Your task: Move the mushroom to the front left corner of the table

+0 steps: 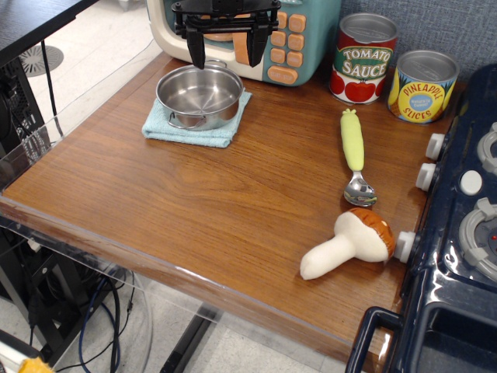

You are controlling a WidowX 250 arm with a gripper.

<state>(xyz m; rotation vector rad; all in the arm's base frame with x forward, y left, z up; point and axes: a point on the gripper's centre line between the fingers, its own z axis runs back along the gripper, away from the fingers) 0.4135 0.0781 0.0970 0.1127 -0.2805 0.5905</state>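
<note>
A grey-blue fabric wall panel point(458, 27) stands at the far right. Pale floor tiles point(93, 47) show at the far left and again below the near edge. A black desk edge point(35, 23) crosses the far-left corner. Black frame legs point(46, 311) and loose cables point(109, 318) sit at the near left. Light is soft and even, with a sheen on glossy surfaces.
</note>
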